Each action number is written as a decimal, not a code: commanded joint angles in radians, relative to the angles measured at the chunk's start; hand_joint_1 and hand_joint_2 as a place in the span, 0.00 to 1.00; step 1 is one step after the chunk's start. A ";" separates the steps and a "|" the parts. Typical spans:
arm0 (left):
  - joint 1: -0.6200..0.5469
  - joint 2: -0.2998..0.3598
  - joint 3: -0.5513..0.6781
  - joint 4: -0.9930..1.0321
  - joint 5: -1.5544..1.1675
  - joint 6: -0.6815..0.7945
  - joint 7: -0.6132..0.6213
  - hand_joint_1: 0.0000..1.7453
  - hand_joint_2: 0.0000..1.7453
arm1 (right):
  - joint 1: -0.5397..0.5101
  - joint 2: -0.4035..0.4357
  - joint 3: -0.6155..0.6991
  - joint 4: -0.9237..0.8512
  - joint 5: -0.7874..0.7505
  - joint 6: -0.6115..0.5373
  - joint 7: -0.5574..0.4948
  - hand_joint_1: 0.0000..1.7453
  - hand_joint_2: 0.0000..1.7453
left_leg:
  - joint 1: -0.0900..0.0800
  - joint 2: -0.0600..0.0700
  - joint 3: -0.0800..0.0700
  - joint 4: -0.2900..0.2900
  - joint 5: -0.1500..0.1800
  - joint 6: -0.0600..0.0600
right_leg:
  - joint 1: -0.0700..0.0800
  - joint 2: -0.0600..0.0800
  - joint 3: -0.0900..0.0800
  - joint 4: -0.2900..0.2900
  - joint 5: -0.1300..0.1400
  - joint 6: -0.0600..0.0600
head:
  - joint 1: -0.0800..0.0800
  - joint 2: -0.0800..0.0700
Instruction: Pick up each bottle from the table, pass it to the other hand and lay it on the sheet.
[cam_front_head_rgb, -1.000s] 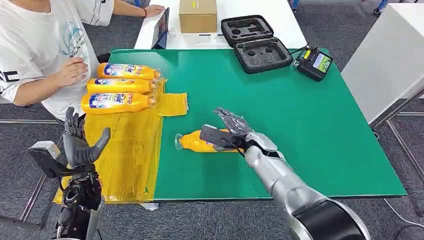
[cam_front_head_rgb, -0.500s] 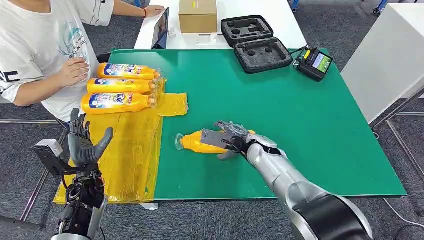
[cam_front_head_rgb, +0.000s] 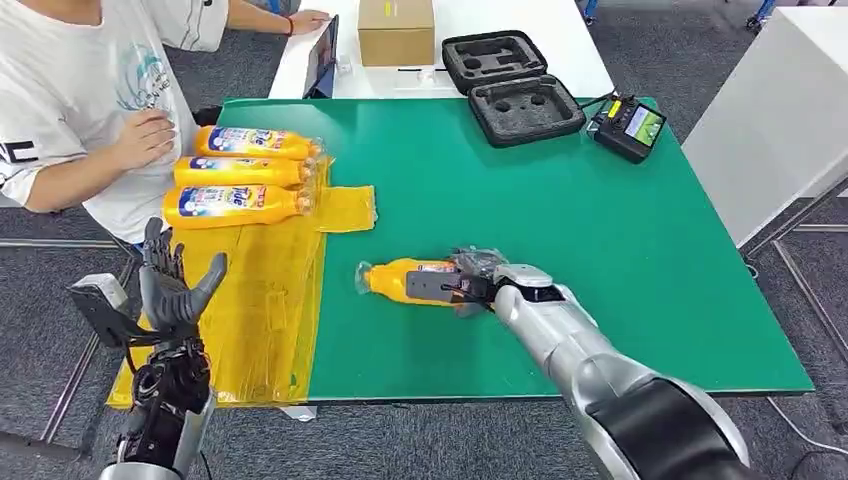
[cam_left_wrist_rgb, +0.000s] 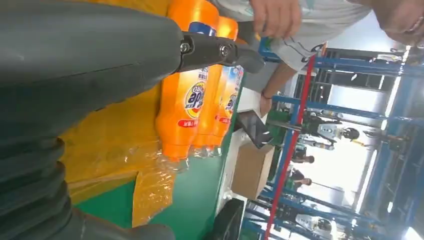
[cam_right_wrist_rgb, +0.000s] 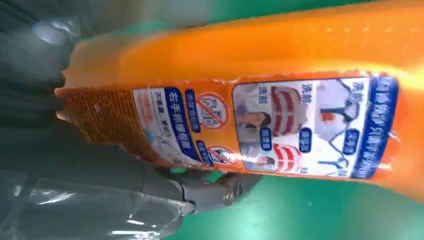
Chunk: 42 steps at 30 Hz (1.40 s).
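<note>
The bottle (cam_front_head_rgb: 405, 281) in the right robot hand (cam_front_head_rgb: 478, 279) was orange with a clear cap end; in the right wrist view its label (cam_right_wrist_rgb: 310, 127) was framed in blue, with white panels, red-striped drawings and red-ringed signs. The right robot hand itself was dark grey on a silver arm. Under it the bench (cam_front_head_rgb: 560, 210) was plain green. Beyond the raised black-and-grey left robot hand (cam_front_head_rgb: 170, 290) lay a translucent yellow sheet (cam_front_head_rgb: 260, 300) carrying three orange bottles (cam_front_head_rgb: 240, 172) with blue, white and red labels. Far ahead of the right robot hand sat a black case (cam_front_head_rgb: 512, 85) with grey foam and a brown box (cam_front_head_rgb: 396, 30).
</note>
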 joint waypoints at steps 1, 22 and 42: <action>-0.059 0.020 -0.009 0.098 0.026 0.012 0.016 0.00 1.00 | -0.044 0.000 0.179 0.106 0.095 0.107 0.088 1.00 1.00 | 0.000 -0.002 0.003 -0.001 -0.001 0.000 | 0.000 -0.001 0.004 -0.001 -0.001 0.000 | 0.001 0.000; 0.027 -0.001 -0.019 0.024 0.025 0.001 0.006 0.00 1.00 | 0.079 -0.002 -0.117 -0.027 -0.293 -0.087 -0.482 1.00 1.00 | 0.000 -0.002 0.004 0.000 -0.001 0.000 | 0.000 -0.001 0.004 0.000 -0.001 0.000 | 0.000 0.000; 0.025 -0.001 -0.015 0.028 0.030 0.000 0.005 0.00 1.00 | 0.098 0.017 -0.206 -0.062 -0.398 -0.124 -0.571 1.00 1.00 | 0.000 -0.002 0.004 0.000 -0.001 0.000 | 0.001 -0.002 0.005 0.000 -0.001 0.000 | 0.000 0.000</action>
